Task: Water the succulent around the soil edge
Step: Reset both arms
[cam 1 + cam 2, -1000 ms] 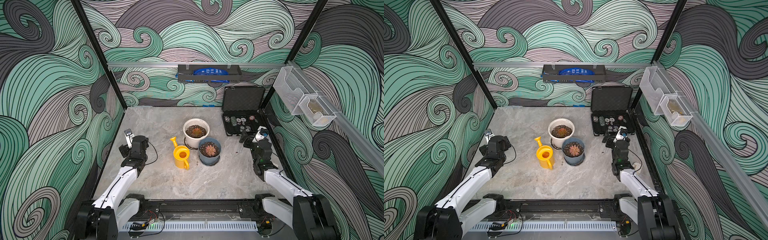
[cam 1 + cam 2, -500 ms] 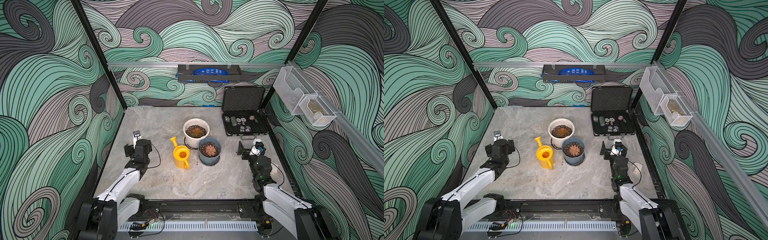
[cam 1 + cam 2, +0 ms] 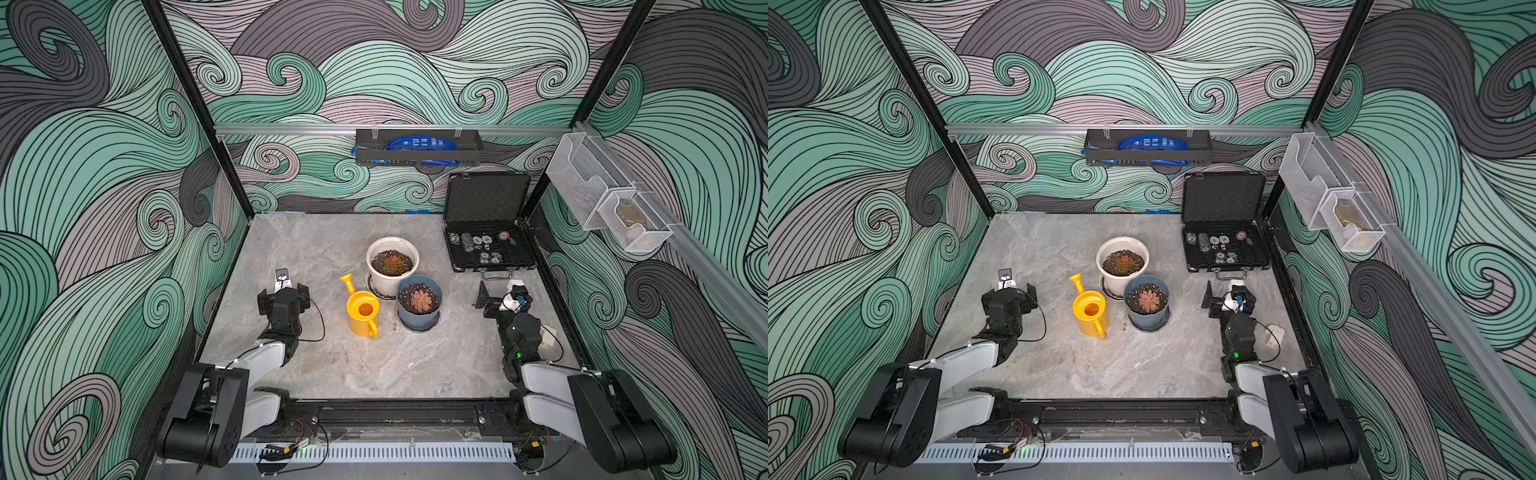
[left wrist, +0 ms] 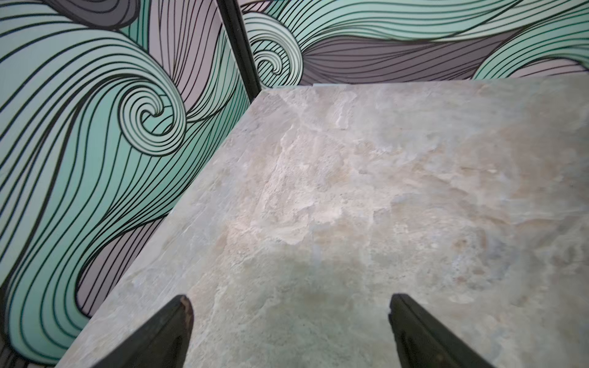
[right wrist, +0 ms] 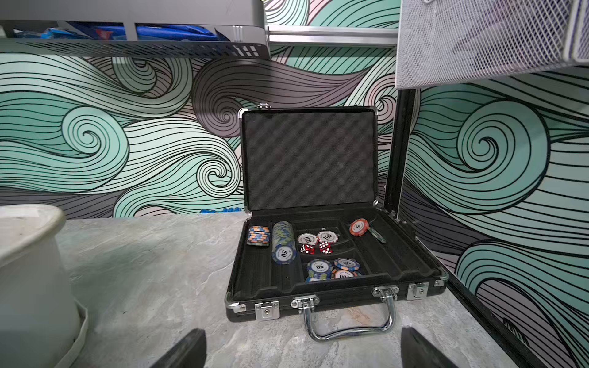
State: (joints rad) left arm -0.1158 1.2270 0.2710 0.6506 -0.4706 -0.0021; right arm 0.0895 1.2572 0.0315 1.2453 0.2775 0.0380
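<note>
The left gripper (image 4: 288,321) stands wide apart and empty over bare grey stone-patterned table (image 3: 316,249), well to the left of the yellow plastic watering can (image 3: 363,312). The right gripper (image 5: 301,347) is likewise spread wide and holds nothing; it faces the open black case of poker chips and dice (image 5: 318,251), well to the right of the can.

The can stands upright at the table's middle, its handle toward the robot and its spout pointing away. Just right of the can sits the small pale pink succulent (image 3: 419,300) in its round blue-grey plastic pot (image 3: 419,322), with the ring of dark speckled soil edge (image 3: 405,291) around the rosette. Just behind that pot is the darker red-green rosette in a taller white pot (image 3: 391,266).

The likely risks: the two pots appear to touch, so a careless pour could wet the wrong plant or land on the rosette; a grip on the can's thin handle could let it swing or tip.

Neither wrist view shows the can or the succulent. Whether the can holds water cannot be made out.
</note>
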